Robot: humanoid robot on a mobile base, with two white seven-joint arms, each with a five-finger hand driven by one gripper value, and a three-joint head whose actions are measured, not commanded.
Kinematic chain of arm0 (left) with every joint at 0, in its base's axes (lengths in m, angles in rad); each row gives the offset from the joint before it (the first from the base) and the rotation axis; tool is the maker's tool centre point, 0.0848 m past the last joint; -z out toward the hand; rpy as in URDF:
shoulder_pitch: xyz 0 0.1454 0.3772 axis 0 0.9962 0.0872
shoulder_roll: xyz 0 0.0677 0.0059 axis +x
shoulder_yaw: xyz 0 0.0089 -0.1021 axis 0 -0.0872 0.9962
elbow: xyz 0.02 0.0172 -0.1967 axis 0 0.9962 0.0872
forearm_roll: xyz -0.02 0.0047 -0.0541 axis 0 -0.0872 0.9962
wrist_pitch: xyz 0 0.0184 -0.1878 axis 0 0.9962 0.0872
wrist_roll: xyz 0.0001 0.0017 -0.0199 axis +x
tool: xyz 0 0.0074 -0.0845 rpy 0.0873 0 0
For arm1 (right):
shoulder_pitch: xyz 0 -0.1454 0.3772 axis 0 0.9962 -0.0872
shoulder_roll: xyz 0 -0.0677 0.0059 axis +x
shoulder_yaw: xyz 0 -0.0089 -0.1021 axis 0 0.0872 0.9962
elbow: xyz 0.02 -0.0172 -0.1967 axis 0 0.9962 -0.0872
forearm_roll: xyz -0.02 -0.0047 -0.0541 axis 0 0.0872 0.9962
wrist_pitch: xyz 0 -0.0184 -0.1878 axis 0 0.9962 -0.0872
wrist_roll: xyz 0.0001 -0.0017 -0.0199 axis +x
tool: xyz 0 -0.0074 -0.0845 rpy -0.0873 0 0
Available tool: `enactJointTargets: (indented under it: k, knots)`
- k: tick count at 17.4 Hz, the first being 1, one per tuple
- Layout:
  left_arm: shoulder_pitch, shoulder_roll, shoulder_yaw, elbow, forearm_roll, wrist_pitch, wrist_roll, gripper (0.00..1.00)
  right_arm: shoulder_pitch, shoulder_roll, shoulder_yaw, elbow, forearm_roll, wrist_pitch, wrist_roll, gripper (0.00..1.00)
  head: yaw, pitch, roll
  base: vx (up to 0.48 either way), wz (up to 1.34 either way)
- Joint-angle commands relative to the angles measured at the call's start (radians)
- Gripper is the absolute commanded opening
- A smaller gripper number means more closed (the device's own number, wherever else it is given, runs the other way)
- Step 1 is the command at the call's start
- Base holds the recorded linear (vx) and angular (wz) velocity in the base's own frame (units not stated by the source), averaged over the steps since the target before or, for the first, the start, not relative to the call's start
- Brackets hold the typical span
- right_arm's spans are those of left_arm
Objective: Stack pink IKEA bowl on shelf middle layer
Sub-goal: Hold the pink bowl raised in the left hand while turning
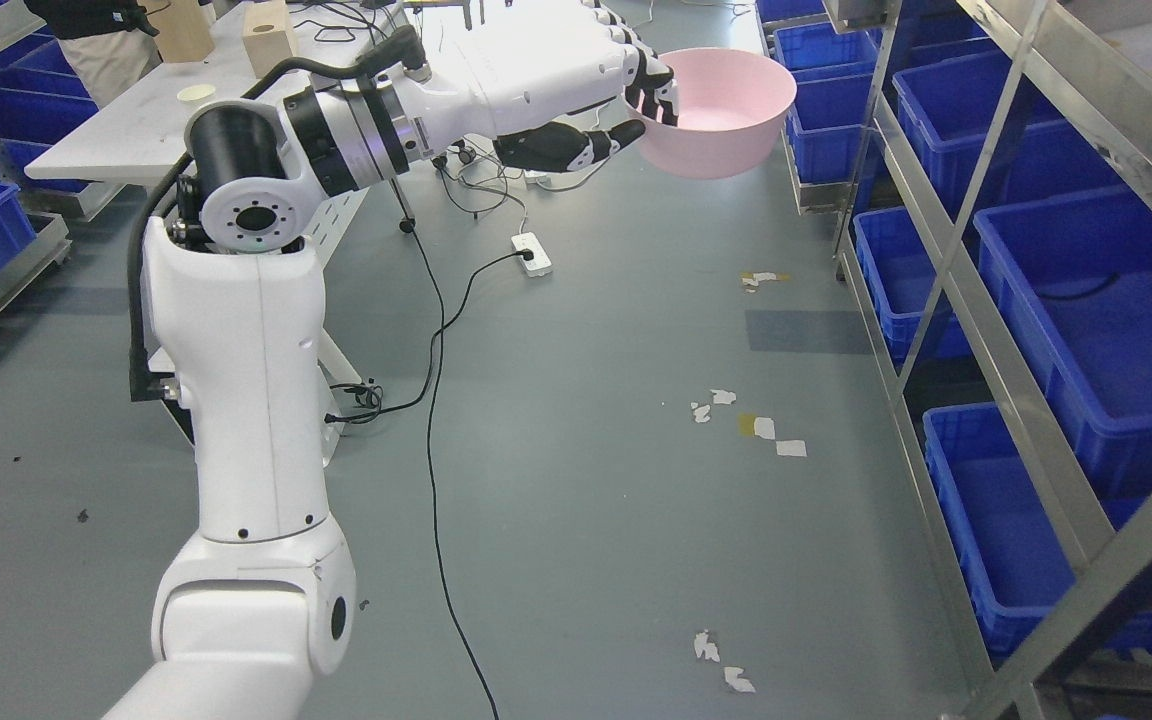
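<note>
Left hand [636, 105] clamped on near rim of pink bowl [726, 110], fingers inside, thumb beneath, bowl upright, held in air above floor [616, 400], left of shelf [976, 300] with blue bins [1116, 340], table [136, 120] behind arm

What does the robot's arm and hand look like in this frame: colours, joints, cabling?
The left arm has glossy white shells, with a black cylindrical joint above a white disc ringed with bolt holes. A black cable loops along its outside. The wrist has black and silver rings. The left hand is white, its fingers black with white segments.
</note>
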Motion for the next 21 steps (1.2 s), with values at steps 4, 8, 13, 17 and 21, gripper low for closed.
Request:
enactJointTargets:
  k: [4, 8, 13, 17, 21]
  knots:
    - [0.0, 0.018, 0.006, -0.005, 0.0, -0.001, 0.0, 0.01, 0.003, -0.017, 0.0, -0.017, 0.0, 0.0, 0.0, 1.0, 0.0, 0.0, 0.0, 0.338, 0.12]
    - [0.001, 0.018, 0.009, -0.005, 0.0, -0.001, 0.0, 0.01, 0.003, -0.017, 0.0, -0.017, 0.0, 0.0, 0.0, 1.0, 0.0, 0.0, 0.0, 0.348, 0.01]
    - [0.0, 0.018, 0.015, -0.004, 0.0, -0.001, 0.0, 0.02, 0.005, -0.017, 0.0, -0.017, 0.0, 0.0, 0.0, 1.0, 0.0, 0.0, 0.0, 0.355, 0.01]
    - [0.0, 0.018, 0.017, -0.004, 0.0, -0.001, 0.002, 0.02, 0.005, -0.017, 0.0, -0.017, 0.0, 0.0, 0.0, 1.0, 0.0, 0.0, 0.0, 0.394, 0.07]
    - [0.003, 0.018, 0.02, -0.004, 0.0, -0.001, 0.002, 0.02, 0.003, -0.017, 0.0, -0.017, 0.0, 0.0, 0.0, 1.0, 0.0, 0.0, 0.0, 0.385, 0.06]
